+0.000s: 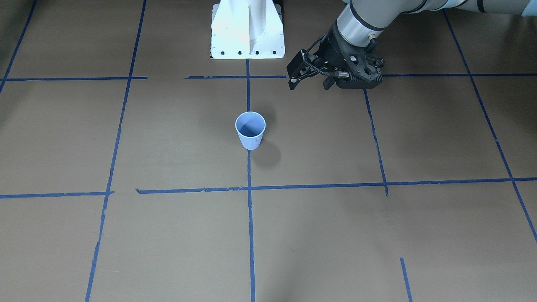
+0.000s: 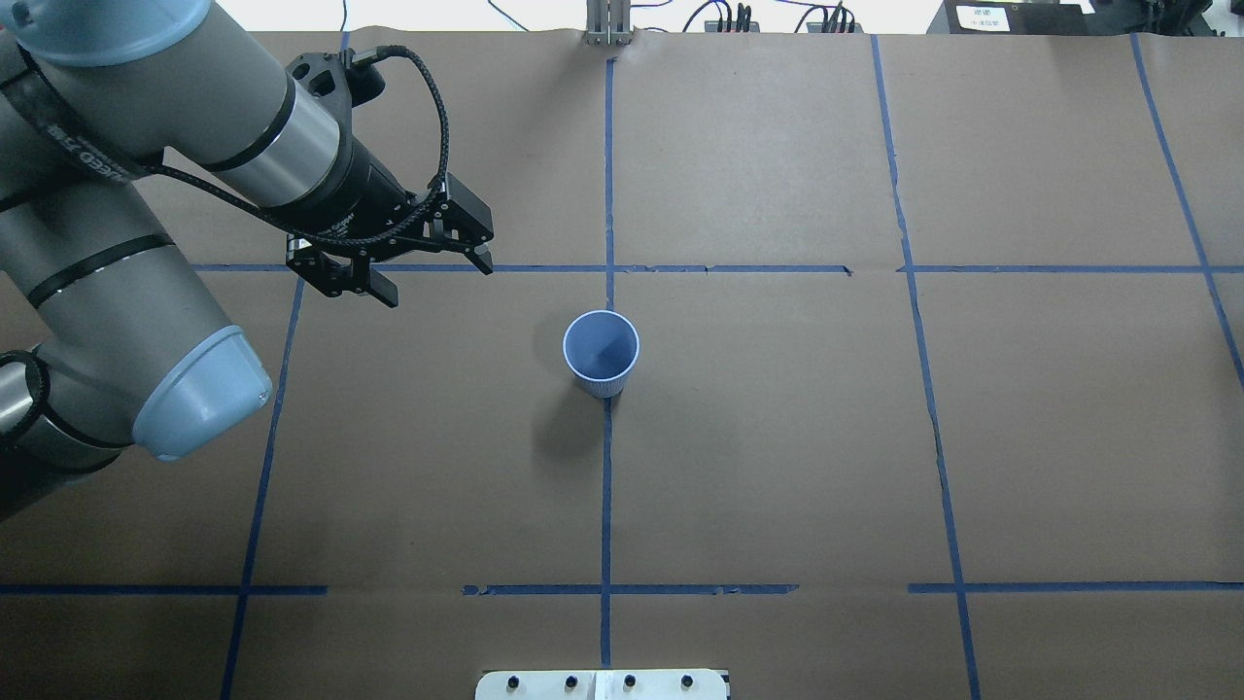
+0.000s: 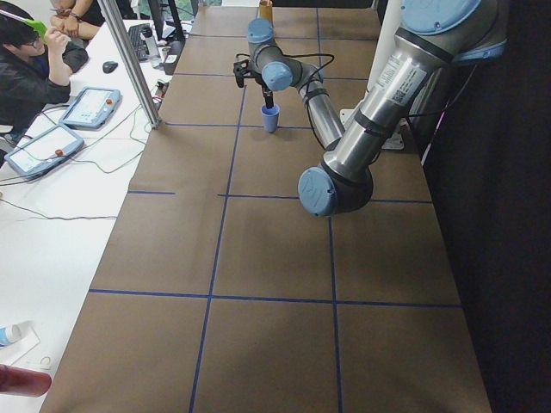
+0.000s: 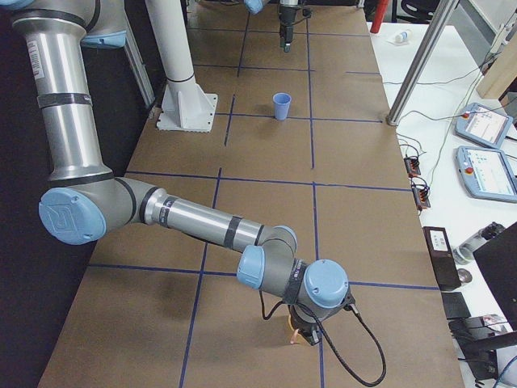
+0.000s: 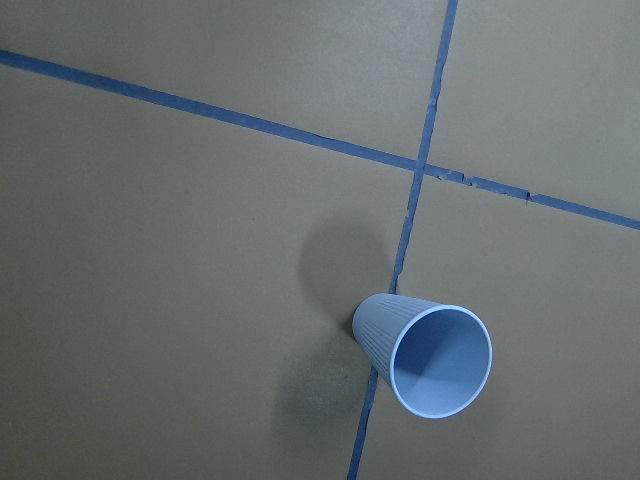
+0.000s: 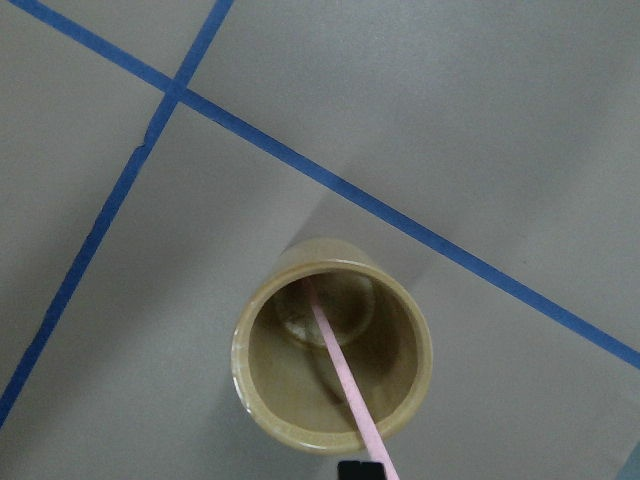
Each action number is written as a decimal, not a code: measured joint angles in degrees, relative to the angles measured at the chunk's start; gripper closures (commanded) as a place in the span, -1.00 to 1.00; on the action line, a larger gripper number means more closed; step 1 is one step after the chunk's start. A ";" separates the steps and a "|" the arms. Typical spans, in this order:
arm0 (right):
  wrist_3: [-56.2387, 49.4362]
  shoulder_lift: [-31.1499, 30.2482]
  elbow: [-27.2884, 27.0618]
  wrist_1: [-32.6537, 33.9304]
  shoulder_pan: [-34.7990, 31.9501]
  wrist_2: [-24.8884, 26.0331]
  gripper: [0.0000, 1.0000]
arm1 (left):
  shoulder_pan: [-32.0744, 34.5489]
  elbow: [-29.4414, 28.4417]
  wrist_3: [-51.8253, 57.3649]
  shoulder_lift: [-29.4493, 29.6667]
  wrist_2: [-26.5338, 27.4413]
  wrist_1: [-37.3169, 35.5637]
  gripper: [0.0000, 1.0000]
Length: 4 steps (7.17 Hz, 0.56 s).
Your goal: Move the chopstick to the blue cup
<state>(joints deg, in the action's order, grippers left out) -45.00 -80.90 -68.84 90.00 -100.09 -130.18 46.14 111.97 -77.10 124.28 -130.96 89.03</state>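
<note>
The pale blue ribbed cup (image 2: 601, 352) stands upright and empty at the table's middle; it also shows in the front view (image 1: 250, 130) and the left wrist view (image 5: 425, 355). My left gripper (image 2: 434, 279) hangs open and empty, to the cup's left and a little beyond it. The pink chopstick (image 6: 340, 375) leans inside a tan cup (image 6: 255, 400) at the table's end on my right. My right gripper (image 6: 362, 470) hovers over that cup. Its dark fingertips meet at the stick's upper end, shut on it.
Blue tape lines grid the brown table. The white robot base plate (image 1: 247, 46) sits at the robot's edge. A metal post (image 4: 420, 65) and control tablets (image 4: 485, 170) stand on the operators' side, where a person (image 3: 30, 69) sits.
</note>
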 measured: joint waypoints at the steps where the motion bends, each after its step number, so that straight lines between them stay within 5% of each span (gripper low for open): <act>1: 0.00 0.08 -0.41 0.06 0.01 0.13 0.32 | 0.00 0.08 -0.04 0.00 0.00 0.00 -1.00; 2: -0.02 0.26 -0.92 0.08 0.15 0.48 0.02 | 0.00 0.22 -0.06 -0.03 0.00 0.00 -1.00; 4: -0.08 0.29 -1.03 0.09 0.42 0.84 -0.09 | 0.00 0.60 -0.07 -0.36 0.00 0.00 -1.00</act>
<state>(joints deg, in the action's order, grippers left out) -45.08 -80.61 -69.87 90.09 -99.67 -129.34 46.14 112.57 -77.17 123.92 -130.96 89.03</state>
